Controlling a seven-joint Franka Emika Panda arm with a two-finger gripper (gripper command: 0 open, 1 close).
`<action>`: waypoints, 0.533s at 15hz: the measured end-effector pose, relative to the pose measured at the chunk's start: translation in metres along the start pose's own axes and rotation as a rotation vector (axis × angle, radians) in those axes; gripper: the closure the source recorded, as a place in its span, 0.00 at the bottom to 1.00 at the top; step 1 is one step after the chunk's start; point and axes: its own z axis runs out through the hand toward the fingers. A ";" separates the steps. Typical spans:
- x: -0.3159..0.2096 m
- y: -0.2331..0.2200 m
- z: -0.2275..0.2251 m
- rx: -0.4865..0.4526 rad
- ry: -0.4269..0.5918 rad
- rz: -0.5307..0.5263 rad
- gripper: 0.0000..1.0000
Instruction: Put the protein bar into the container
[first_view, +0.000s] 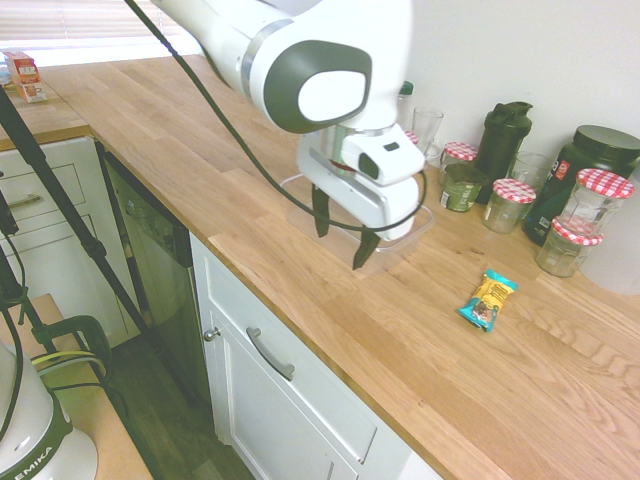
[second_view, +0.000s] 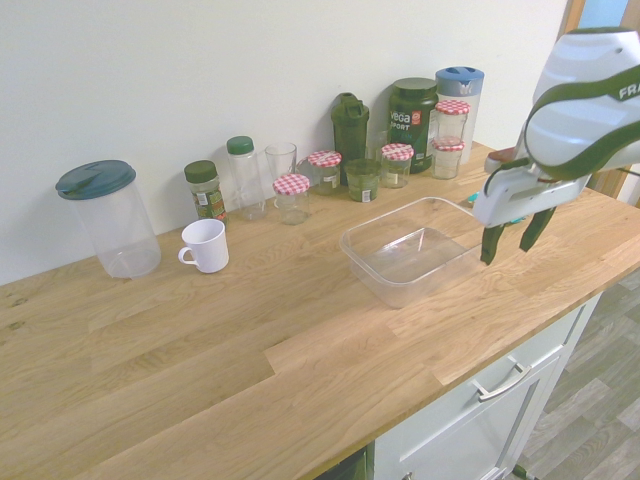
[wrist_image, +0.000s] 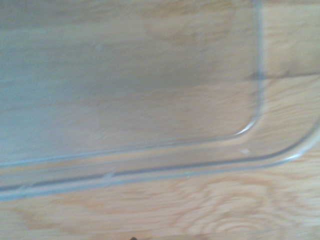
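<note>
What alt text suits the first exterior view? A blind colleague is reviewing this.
A white robot arm's open gripper hangs over a clear container on a wooden counter. A protein bar lies apart, near jars along the wall.

White mug (second_view: 205, 245), lidded clear canister (second_view: 107, 218), red-checked jars (first_view: 595, 199), wooden counter (second_view: 200, 340)

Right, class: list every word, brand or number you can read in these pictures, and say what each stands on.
"vega SPORT": on the dark tub by the wall.
"EMIKA": on the white robot base at the lower corner of the first exterior view.
"FR", cut off: on the robot arm.
Protein bar, spice jar, carton: print too small to read.
</note>
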 end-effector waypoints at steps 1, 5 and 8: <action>0.019 0.010 -0.010 0.007 0.003 0.013 0.00; 0.089 0.016 -0.019 0.001 0.024 0.037 0.00; 0.133 0.007 -0.014 -0.013 0.044 0.034 0.00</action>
